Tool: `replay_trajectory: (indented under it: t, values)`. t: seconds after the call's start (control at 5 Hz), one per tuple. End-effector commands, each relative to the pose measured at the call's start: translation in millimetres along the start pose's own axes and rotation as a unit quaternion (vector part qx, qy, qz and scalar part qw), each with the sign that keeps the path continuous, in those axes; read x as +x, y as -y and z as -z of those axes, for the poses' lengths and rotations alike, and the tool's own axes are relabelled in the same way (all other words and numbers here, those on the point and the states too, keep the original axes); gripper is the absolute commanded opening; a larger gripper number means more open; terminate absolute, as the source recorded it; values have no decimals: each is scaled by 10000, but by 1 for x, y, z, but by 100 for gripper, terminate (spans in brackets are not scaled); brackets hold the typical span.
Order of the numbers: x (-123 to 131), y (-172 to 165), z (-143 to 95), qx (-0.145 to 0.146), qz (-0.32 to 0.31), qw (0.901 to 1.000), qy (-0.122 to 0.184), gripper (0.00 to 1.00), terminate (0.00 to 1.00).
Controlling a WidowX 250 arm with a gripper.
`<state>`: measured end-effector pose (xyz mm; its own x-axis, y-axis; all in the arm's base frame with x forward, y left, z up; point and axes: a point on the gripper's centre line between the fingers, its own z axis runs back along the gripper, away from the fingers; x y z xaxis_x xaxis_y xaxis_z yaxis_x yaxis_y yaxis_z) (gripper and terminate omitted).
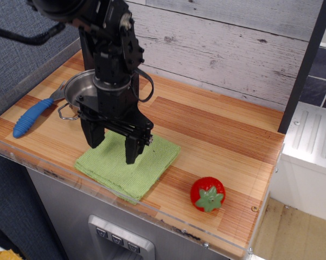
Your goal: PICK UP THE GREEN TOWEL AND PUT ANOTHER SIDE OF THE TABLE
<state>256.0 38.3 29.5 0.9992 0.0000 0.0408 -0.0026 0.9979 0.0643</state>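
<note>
End effector [113, 148]: spread wide, holding nothing, fingers pointing down | towel [129, 166]: flat on counter [217, 138] directly beneath it, near left | pan [81, 93]: just behind.

The striped wooden counter [217, 130] carries a steel pan [76, 92] and blue-handled utensil [30, 119] at its left, a green towel [152, 162] near the front, and a red strawberry [208, 194] toward the right

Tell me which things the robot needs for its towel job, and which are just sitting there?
Needed:
light green folded knitted towel
striped wooden plank table
black gripper, fingers open

Just sitting:
round steel pan
blue ribbed-handled utensil
red plastic strawberry
</note>
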Motion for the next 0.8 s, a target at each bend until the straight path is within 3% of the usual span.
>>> replay_trajectory:
  t: [0.0,0.4,0.6]
  values:
    - [10,16,9,-52,508,9967,635,100,0]
    - [11,30,36,-211,618,9978,123,100,0]
    - [31,39,40,-365,689,9969,115,100,0]
